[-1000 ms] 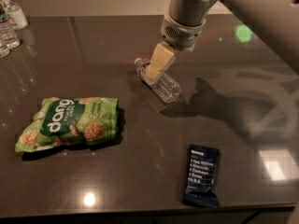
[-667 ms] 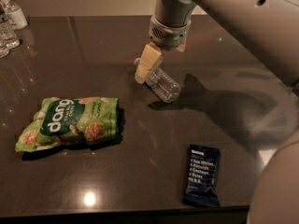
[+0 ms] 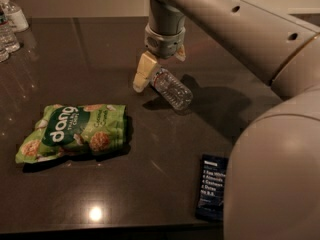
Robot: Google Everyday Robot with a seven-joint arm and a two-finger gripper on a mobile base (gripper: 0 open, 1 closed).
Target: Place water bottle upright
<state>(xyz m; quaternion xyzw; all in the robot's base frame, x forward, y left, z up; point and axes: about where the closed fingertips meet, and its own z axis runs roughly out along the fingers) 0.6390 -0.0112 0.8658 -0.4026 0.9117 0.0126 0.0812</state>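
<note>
Above dark table (image 3: 150, 184), pincer (image 3: 159, 70) nears lying water bottle (image 3: 173, 89).

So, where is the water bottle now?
The bottle is lying by the open claw at the centre of the camera view, behind and right of the green bag.

Water bottle (image 3: 173, 90) clear ribbed plastic, at matt cream gripper (image 3: 160, 73); table (image 3: 75, 54) glossy; snack bag (image 3: 75, 131) shiny.

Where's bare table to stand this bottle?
Widest bare table: left of the hand, which is at the water bottle mid-table, short of the corner bottles. Also front centre, between chip bag and dark snack bar. Crowded: far-left corner.
</note>
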